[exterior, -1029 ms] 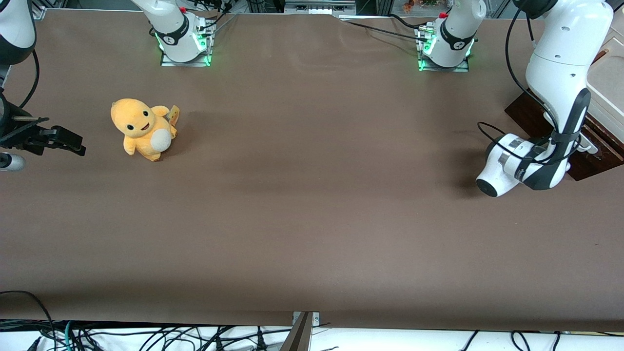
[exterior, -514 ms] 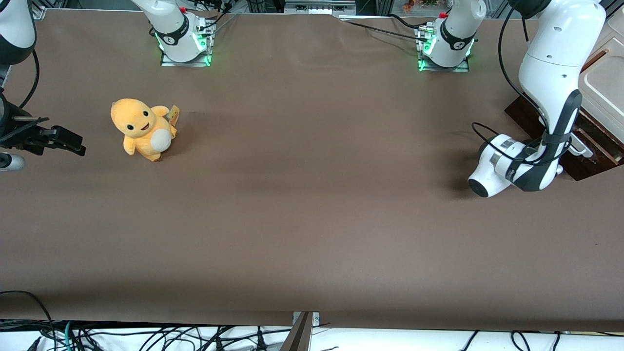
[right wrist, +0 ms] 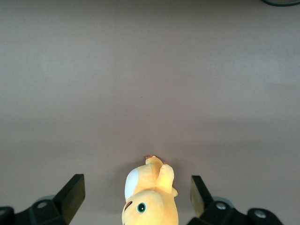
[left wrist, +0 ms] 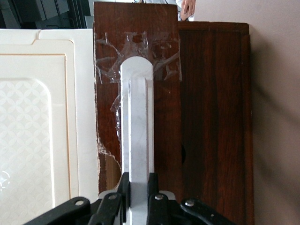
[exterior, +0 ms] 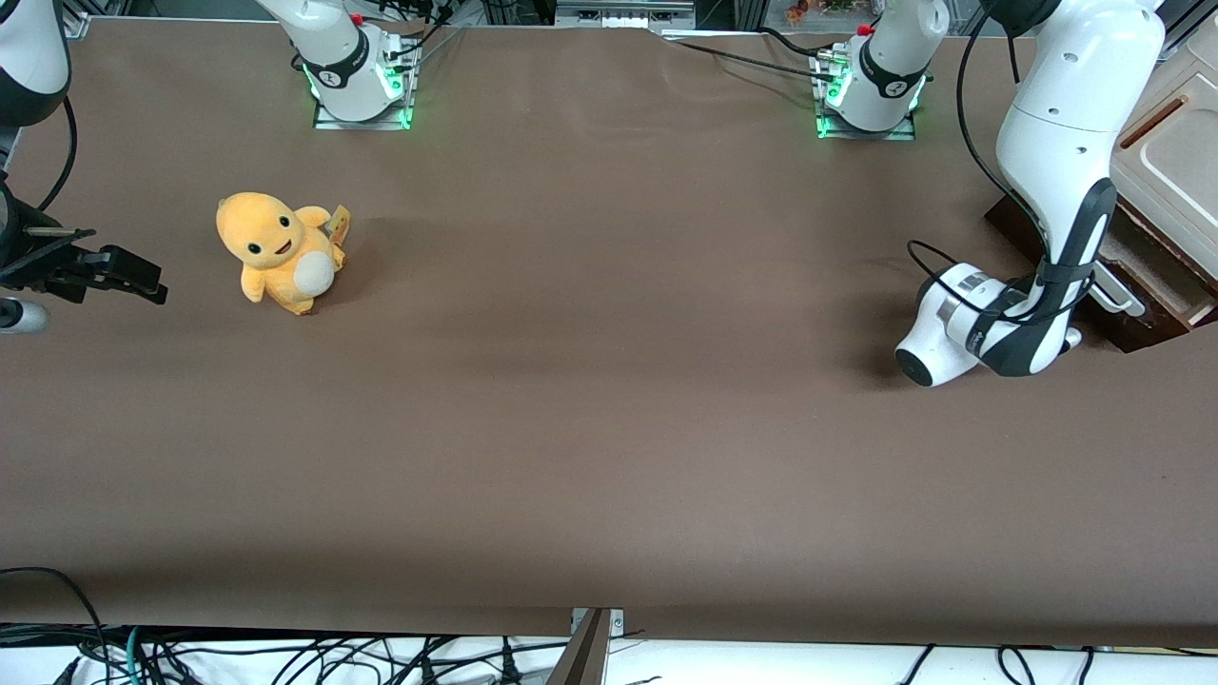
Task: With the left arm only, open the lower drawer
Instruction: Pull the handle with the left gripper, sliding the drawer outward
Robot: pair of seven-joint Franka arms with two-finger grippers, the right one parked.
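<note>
— Where is the left arm [exterior: 1064,181] found, and what is done by its gripper [left wrist: 138,193]?

— The arm is seen bent down at the working arm's end of the table [exterior: 590,400]; its white wrist block is held low over the brown surface, just beside the dark wooden cabinet [exterior: 1032,224]; a loose black cable [exterior: 971,124] is draped along it. In the wrist view the gripper is clenched on the bar handle [left wrist: 137,126]; a black finger [left wrist: 123,187] is pressed against each side of the pale bar, near one end of it.

— And the lower drawer [exterior: 1151,285]?

— It is found partly drawn out of the cabinet; a strip of its light tan floor is exposed in the front view, framed by dark-brown walls; its handle is mounted on the dark front, where clear tape [left wrist: 140,49] is stuck around the rounded end of the bar.

— What else is shown?

— A cream panel [exterior: 1175,171] with a brown slot is seen above the drawer; a yellow plush toy [exterior: 276,249] is lying toward the parked arm's end of the table, well apart from the drawer.
</note>
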